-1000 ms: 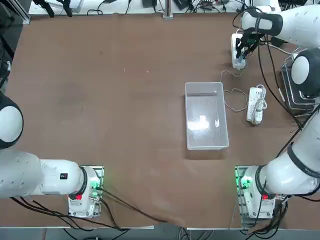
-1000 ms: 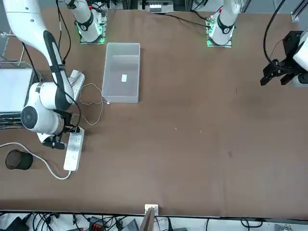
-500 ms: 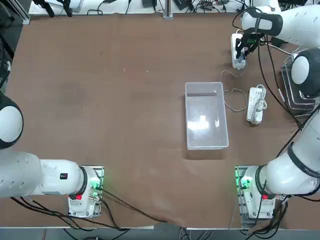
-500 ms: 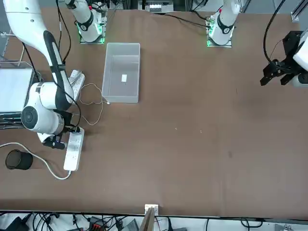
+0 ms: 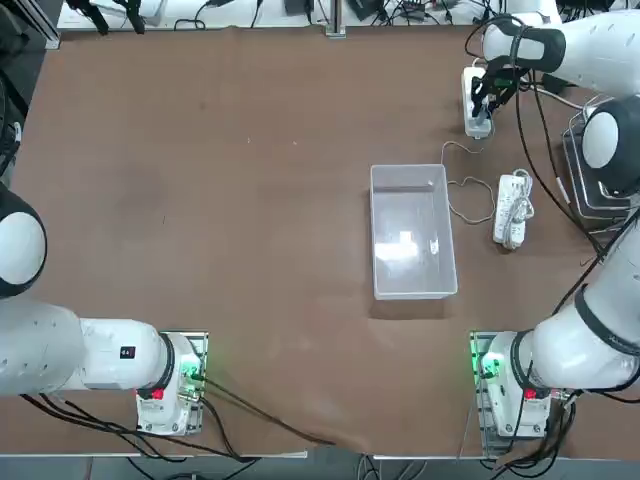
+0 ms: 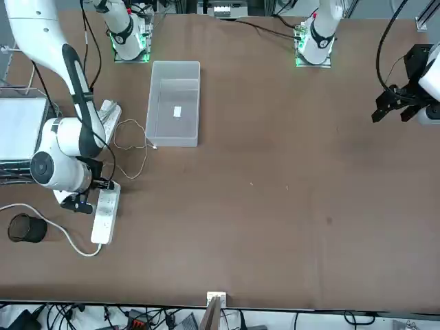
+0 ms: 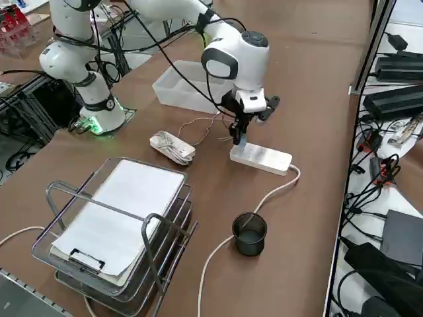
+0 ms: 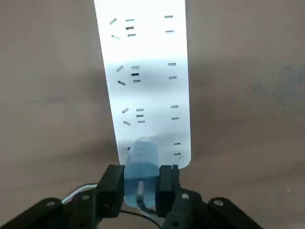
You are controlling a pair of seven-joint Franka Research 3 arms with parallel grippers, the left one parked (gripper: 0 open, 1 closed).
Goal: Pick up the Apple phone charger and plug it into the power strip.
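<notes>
two black fingers (image 8: 112,188) of the right gripper (image 8: 141,186) are clamped tight on the apple phone charger (image 8: 141,164), which sits pressed onto the near end of the power strip (image 8: 143,71). beyond, the strip's socket rows run away across the brown table (image 8: 248,95).

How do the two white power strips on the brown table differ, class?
The long smooth white power strip lies straight with a thick cord running from one end; the shorter white strip lies apart, with its cord wound around it. The smooth strip has the small pale charger at its end, clamped by the right gripper; the shorter strip is untouched. Both lie flat.
</notes>
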